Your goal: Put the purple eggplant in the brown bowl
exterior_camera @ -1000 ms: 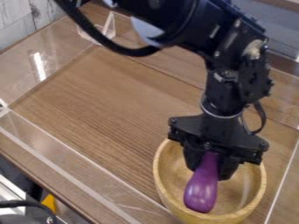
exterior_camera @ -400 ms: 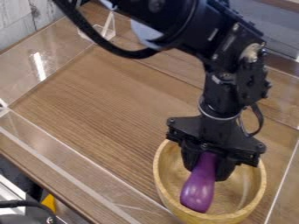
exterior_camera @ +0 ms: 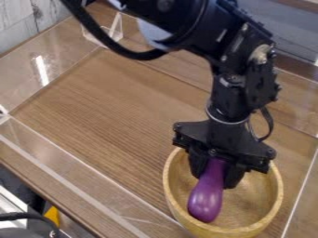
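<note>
The purple eggplant sits within the rim of the brown bowl, its rounded end nearer the bowl's left side than in the earlier frames, where it lies closer to the middle. The black gripper has shifted slightly left with it, its fingers around the eggplant's upper end; whether they clench it or have released it cannot be told. The bowl stands unmoved on the wooden table.

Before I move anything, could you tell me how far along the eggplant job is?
The purple eggplant has been brought over the brown bowl, its stem end between the fingers of the gripper. It still appears gripped, so releasing it and withdrawing the arm look left to do.
</note>
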Tool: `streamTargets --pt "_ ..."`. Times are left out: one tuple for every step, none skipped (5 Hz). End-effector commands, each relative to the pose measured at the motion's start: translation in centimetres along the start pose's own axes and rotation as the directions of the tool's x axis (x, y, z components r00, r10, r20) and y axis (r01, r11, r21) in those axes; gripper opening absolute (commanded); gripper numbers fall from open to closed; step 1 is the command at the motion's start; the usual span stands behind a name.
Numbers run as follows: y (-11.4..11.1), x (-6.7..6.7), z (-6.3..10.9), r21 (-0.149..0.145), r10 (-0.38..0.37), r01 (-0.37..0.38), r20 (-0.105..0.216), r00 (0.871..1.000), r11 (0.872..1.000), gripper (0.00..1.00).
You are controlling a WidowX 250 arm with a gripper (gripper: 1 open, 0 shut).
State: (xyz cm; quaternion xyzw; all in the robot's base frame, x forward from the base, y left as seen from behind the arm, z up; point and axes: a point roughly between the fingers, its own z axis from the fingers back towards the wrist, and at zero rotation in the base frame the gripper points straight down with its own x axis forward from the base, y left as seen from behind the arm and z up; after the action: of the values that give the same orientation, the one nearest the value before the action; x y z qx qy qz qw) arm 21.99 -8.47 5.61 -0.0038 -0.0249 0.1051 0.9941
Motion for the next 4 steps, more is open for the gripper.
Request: streamTargets --pt "-0.2 1.0 1.0 -0.022 -0.011 0.011 0.037 0.999 1.000 0.00" --pt "-0.1 1.0 1.1 -0.023 -0.029 0.030 0.037 0.999 0.999 0.00" --pt "-0.8 1.1 1.3 -0.021 0.005 -0.004 0.039 0.999 1.000 0.00" --pt "-1.4 1.2 1.5 -0.018 0.038 -0.037 0.041 0.998 0.999 0.00"
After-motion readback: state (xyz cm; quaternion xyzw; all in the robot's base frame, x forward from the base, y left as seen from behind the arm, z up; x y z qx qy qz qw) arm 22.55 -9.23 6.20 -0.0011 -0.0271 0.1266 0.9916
